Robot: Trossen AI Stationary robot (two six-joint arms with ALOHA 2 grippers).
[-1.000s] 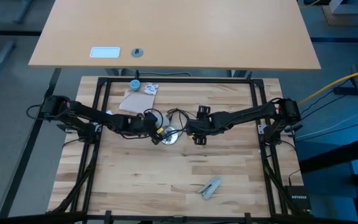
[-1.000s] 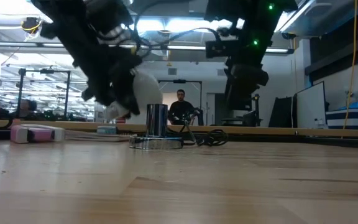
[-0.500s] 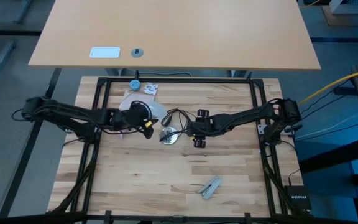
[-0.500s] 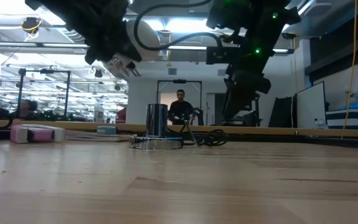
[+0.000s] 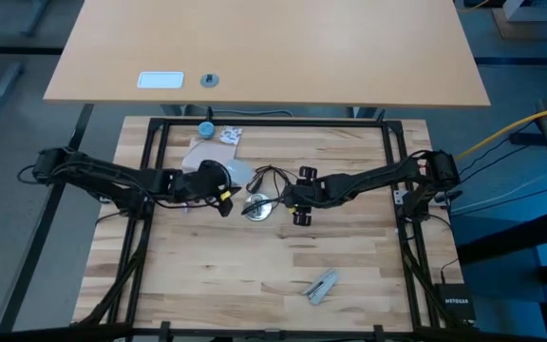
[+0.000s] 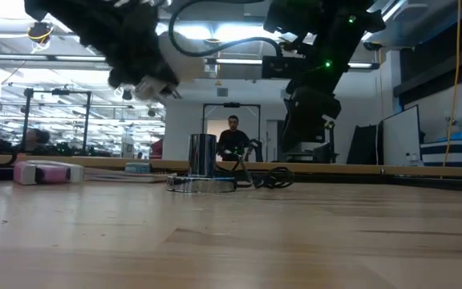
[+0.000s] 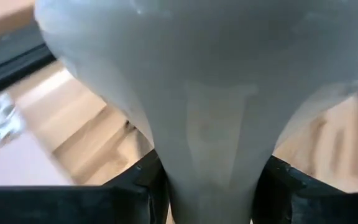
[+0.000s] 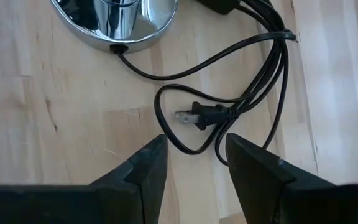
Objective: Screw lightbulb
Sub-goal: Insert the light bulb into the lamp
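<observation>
- Left gripper (image 5: 224, 197) is seen raised above the tabletop (image 5: 254, 275), just left of centre; its jaws are pinched on the lightbulb (image 7: 204, 93) at the narrow neck.
- In the left wrist view the lightbulb's neck is clamped between the two dark fingers (image 7: 135, 186), with the round globe flaring forward, away from the wrist. Its long axis is thus seen to run in line with the gripper.
- In the low view a pale rounded shape (image 6: 184, 64) is made out at the left gripper, well above the tabletop; which way it tilts cannot be told there.
- Right gripper (image 5: 292, 201) is held over the tabletop just right of centre, nothing gripped. Its jaws are spread part-way, with bare wood and a loop of black cord (image 8: 253, 81) visible through the gap; the cord's plug (image 8: 201, 115) lies just ahead of the fingertips.
- A shiny silver disc base (image 5: 257, 207) is seen standing on the tabletop between the two grippers, an upright metal socket (image 6: 203, 154) rising from it; the black cord is attached at its rim.
- Noted toward the far edge of the tabletop: a small blue cap (image 5: 205, 128) beside a flat card sheet (image 5: 207, 152).
- Near the front edge, right of centre, a small grey object (image 5: 322, 285) is seen lying flat.
- A person (image 6: 232, 136) is seen in the room beyond, in the low view.
</observation>
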